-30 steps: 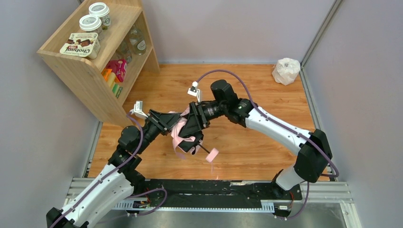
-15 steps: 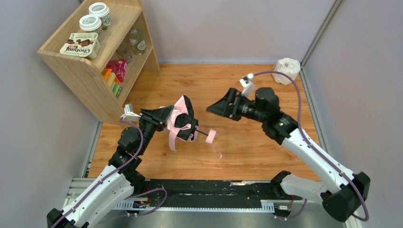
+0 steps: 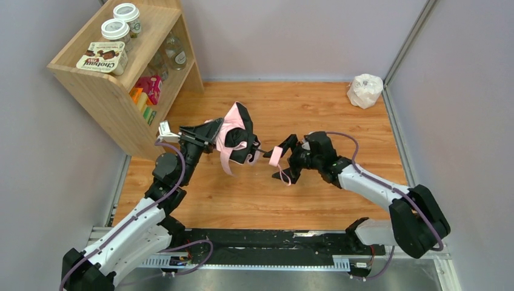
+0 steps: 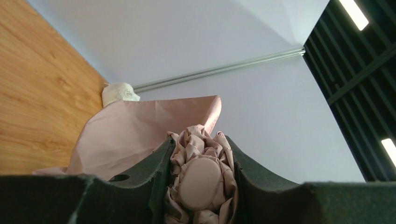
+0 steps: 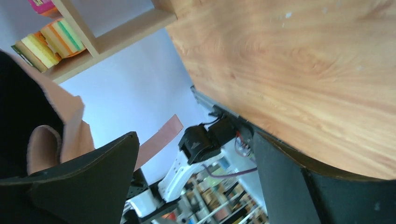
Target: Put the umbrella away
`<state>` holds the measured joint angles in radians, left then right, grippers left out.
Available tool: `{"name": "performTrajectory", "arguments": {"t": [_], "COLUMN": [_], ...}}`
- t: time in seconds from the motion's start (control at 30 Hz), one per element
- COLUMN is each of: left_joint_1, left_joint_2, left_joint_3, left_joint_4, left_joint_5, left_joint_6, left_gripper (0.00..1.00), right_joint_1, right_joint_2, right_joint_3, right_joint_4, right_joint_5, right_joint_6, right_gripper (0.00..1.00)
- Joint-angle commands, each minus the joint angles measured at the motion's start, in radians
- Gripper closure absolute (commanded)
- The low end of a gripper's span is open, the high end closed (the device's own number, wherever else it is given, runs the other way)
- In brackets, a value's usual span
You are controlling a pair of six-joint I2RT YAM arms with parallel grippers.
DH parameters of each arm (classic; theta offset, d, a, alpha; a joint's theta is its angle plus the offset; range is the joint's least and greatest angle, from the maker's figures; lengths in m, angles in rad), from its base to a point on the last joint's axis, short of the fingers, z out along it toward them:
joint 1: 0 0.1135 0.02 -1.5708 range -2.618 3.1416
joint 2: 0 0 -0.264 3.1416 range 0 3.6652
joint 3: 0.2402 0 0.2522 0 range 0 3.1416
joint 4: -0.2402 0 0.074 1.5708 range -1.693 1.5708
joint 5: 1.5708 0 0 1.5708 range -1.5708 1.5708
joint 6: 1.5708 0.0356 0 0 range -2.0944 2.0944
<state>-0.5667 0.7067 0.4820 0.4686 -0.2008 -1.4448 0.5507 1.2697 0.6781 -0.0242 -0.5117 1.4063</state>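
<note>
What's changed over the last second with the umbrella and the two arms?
The right gripper let go of the umbrella, swung out to the right, then came back lower, its jaws now open at the pink handle. The left gripper kept its hold on the bunched fabric, shifting it slightly away from the bases. The shelf and white bag stayed put.

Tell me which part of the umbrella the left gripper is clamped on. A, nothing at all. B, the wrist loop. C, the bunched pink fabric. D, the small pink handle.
C: the left gripper pinches crumpled pink fabric of the umbrella, while the handle sticks out at the shaft's other end.
</note>
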Motion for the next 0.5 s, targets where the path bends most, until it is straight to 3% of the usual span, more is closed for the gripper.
{"name": "performTrajectory", "arguments": {"t": [0.0,0.13,0.47], "left_joint_1": [0.005,0.005,0.005], "left_joint_2": [0.011,0.04,0.043], "left_joint_3": [0.053,0.052,0.05], "left_joint_4": [0.173,0.219,0.246], "left_joint_5": [-0.005,0.009,0.018], "left_joint_6": [-0.034,-0.052,-0.08], "left_gripper": [1.0,1.0,1.0], "right_joint_1": [0.093,0.215,0.357], "right_joint_2": [0.06,0.163,0.255], "right_joint_3": [-0.07,-0.089,-0.068], "right_joint_4": [0.353,0.614,0.771], "right_joint_5": [-0.09,-0.082,0.064], "right_joint_6": [0.4,0.626,0.821], "right_gripper": [0.05,0.11,0.17]}}
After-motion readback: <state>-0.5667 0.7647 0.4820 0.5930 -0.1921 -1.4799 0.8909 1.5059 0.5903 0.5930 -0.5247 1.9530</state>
